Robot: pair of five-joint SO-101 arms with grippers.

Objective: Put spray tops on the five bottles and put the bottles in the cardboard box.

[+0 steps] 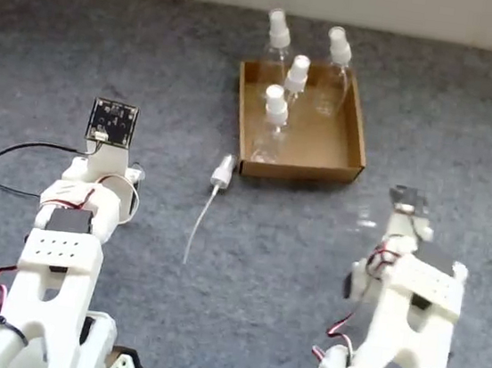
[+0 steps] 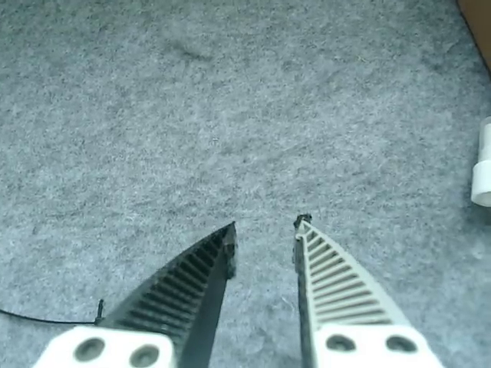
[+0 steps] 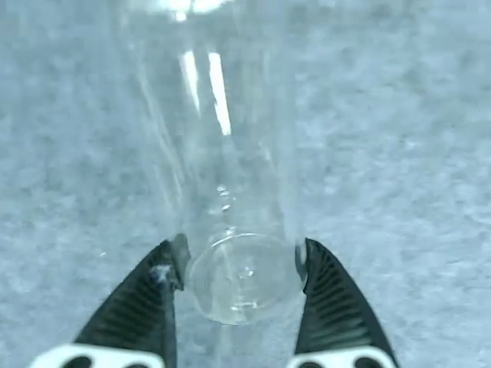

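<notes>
On the grey carpeted table [image 1: 82, 56], two white arms side by side at the near edge, with the cardboard box [image 1: 297, 167] beyond and between them.

Left arm [image 1: 64, 242]: at the near left, forward end over bare carpet, well apart from the box. Left gripper [image 2: 265, 226]: one black finger and one white, tips parted with carpet visible in the gap, nothing held.

Right arm [image 1: 412, 294]: at the near right, forward end near the box's near right corner. Right gripper [image 3: 238, 249]: both black fingers clamped on the base end of the fifth bottle [image 3: 230, 153], clear, body stretching away from the wrist above the carpet. Neck end lost in glare; capped or not, impossible to tell.

Box: shallow, open-topped, brown, at the far centre of the table. Inside it, four clear bottles upright, each with a white spray top fitted:
- far-left bottle [image 1: 277, 35] and far-right bottle [image 1: 335, 69], at the far wall
- middle bottle [image 1: 296, 73], between and just in front of those two
- near bottle [image 1: 273, 124], toward the near left corner

Loose spray top [image 1: 221, 172]: white, lying on the carpet just outside the box's near left corner; also at the edge of the left wrist view [image 2: 482, 165]. Dip tube [image 1: 195, 232]: thin, pale, trailing from that top toward the near edge, between the two arms.
</notes>
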